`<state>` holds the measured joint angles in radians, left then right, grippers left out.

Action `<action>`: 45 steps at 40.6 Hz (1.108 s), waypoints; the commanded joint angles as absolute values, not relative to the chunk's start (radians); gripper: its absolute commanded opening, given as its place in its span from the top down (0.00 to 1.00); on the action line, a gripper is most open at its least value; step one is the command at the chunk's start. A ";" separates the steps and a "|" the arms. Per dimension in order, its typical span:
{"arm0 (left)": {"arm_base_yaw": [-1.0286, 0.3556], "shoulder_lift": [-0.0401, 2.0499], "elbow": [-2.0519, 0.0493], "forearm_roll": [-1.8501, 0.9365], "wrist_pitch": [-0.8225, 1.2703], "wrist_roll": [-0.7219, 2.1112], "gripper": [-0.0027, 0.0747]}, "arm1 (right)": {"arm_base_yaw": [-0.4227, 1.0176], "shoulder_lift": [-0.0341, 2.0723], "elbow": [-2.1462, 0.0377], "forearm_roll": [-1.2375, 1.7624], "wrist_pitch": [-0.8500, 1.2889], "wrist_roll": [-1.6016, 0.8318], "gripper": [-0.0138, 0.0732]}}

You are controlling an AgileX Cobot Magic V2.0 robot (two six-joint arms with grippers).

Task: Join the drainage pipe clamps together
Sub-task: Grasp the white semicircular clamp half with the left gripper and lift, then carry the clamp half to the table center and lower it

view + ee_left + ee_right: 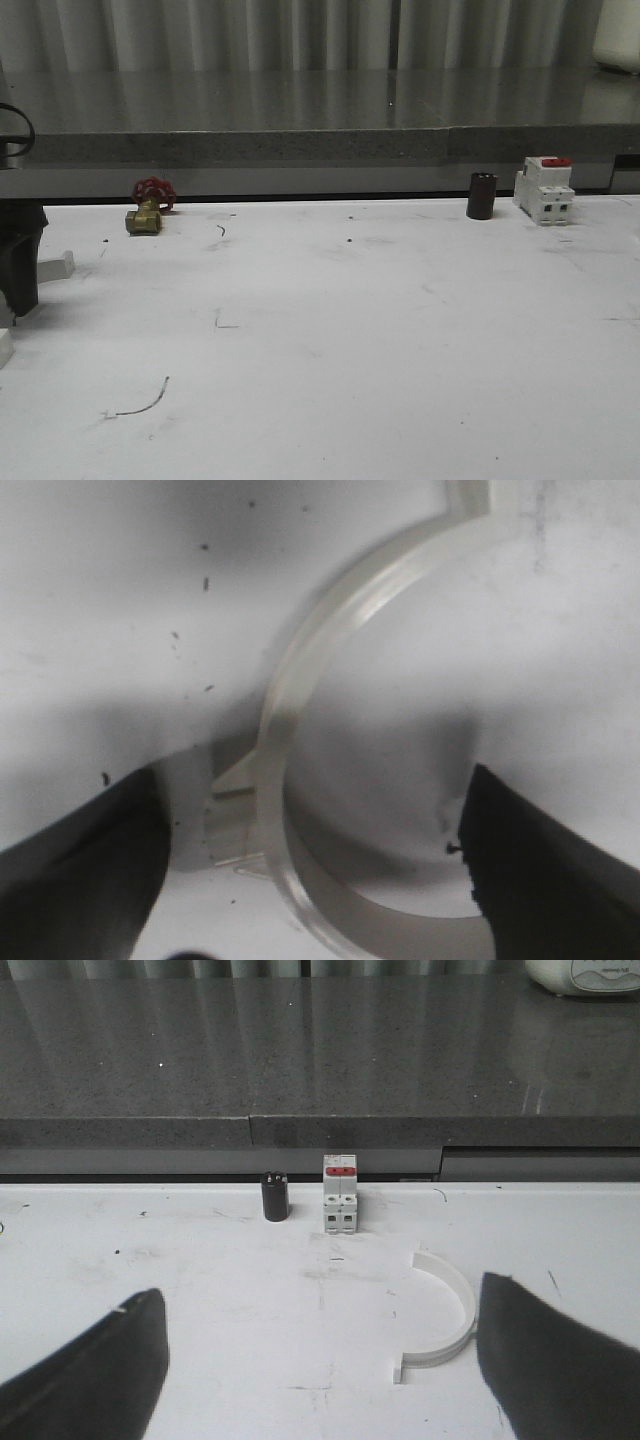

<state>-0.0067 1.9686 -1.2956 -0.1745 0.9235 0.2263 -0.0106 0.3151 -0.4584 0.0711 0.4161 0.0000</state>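
The white table (pixel 330 340) spreads before me, scuffed and marked, with a grey stone ledge (pixel 300 110) along its far edge. My left gripper (pixel 315 880) hangs low at the table's left edge, jaws apart, one translucent white pipe clamp half (pixel 300 710) lying on the table between the fingers, its flat tab jutting from the outer curve. My right gripper (pixel 320 1370) is spread wide too; the other clamp half (pixel 445 1315) lies flat just inside its right finger. Farther back stand a white breaker block (pixel 544 190) with red top, no legible writing, a dark cylinder (pixel 481 195), and a brass valve (pixel 148 210) with red wheel.
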 commanded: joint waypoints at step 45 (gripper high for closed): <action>-0.274 1.945 -1.570 -0.120 1.112 -0.083 0.85 | -0.015 0.330 -0.492 0.066 0.343 -0.012 0.10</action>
